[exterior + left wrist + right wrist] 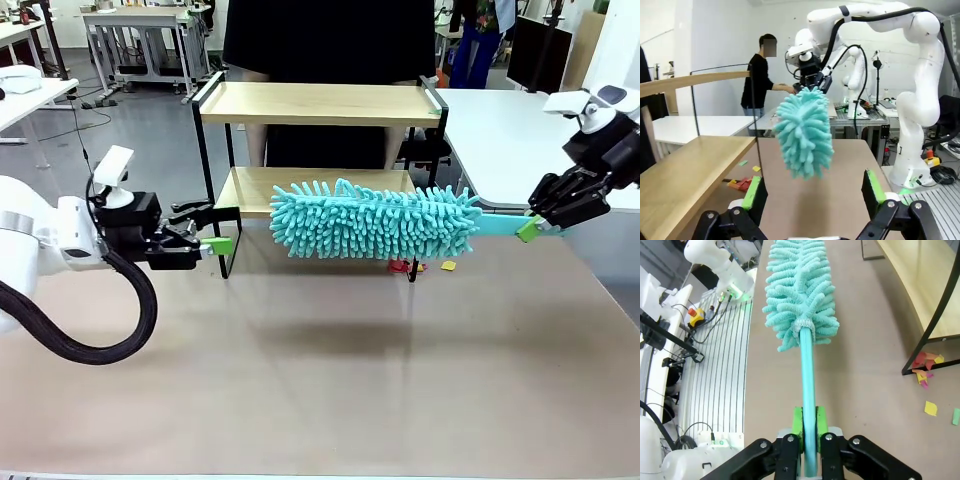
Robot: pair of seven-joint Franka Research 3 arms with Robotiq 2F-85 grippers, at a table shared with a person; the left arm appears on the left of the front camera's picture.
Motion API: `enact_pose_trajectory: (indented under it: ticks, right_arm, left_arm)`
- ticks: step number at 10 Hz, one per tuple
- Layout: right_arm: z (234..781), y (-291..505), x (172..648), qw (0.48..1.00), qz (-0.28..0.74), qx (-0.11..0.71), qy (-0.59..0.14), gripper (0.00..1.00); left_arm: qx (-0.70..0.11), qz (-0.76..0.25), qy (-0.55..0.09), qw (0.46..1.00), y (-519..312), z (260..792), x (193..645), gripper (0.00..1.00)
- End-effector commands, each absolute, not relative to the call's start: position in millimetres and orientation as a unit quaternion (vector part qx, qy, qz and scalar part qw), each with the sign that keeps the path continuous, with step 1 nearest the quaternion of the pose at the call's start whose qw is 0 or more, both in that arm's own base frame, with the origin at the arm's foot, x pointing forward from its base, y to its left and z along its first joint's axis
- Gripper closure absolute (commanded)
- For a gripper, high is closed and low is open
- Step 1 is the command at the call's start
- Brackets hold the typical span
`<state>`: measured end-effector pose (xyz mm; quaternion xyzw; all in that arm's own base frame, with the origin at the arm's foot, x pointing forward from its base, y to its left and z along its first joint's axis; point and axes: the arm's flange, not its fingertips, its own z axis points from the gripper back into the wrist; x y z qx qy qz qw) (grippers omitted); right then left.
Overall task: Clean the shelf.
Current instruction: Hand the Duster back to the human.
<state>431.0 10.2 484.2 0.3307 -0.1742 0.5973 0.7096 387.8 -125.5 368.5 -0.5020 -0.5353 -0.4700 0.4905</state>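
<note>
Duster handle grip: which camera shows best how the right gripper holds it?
The right wrist view: the right gripper is shut on the duster handle, a green pad on each side. The front view shows that grip small, side-on. In the left wrist view the duster head hides the handle.

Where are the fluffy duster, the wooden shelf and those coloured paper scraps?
duster (375,222): front view, middle of its turquoise fluffy head.
shelf (320,103): front view, bare top board.
paper scraps (923,374): right wrist view, the red and yellow heap by the shelf's leg.
</note>
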Motion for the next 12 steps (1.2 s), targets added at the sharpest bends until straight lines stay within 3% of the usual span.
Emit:
enact_pose_trajectory:
  ticks: [1,12]
  right_arm:
    - [488,10,431,0.711,0.595,0.333,-0.172,0.87]
    - [488,10,431,0.711,0.595,0.333,-0.172,0.87]
  left_arm:
    - [-0.504,-0.468,-0.537,0.488,-144,370,381,0.00]
    - [-0.500,-0.487,-0.507,0.505,-233,389,412,0.00]
